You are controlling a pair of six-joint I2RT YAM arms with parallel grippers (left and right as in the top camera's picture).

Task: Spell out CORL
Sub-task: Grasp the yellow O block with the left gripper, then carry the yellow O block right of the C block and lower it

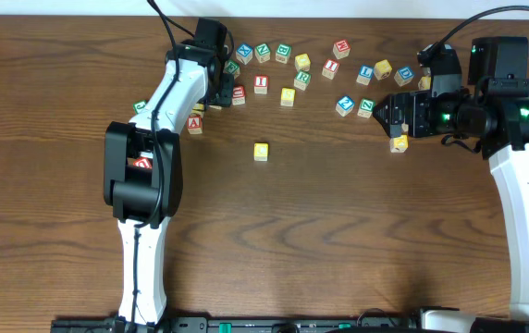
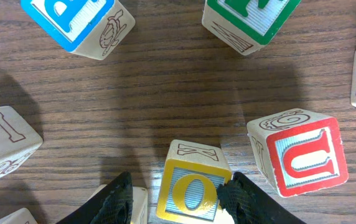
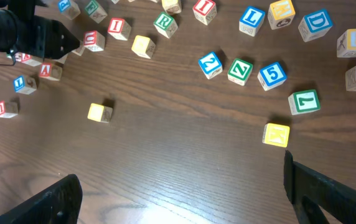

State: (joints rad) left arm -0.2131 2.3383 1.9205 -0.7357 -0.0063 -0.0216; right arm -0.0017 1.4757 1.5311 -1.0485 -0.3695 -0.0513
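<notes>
Presently: yellow O block (image 2: pixel 193 190), on the table (image 2: pixel 165 93) near its far edge, left of the middle, red U block (image 2: pixel 302 155) just beside it. Judged light, rigid wood, smooth-faced, not fragile; take it by two opposite flat sides. Cube, so no long axis; O face up toward the wrist camera. Left claw (image 2: pixel 179 183) straddles it, one finger touching, the other apart. Right claw (image 3: pixel 184 199) wide, empty.

Dark brown wood-grain table (image 1: pixel 338 231) filling the view, soft glare on its near half, black rail (image 1: pixel 274 326) along the table's near edge.
</notes>
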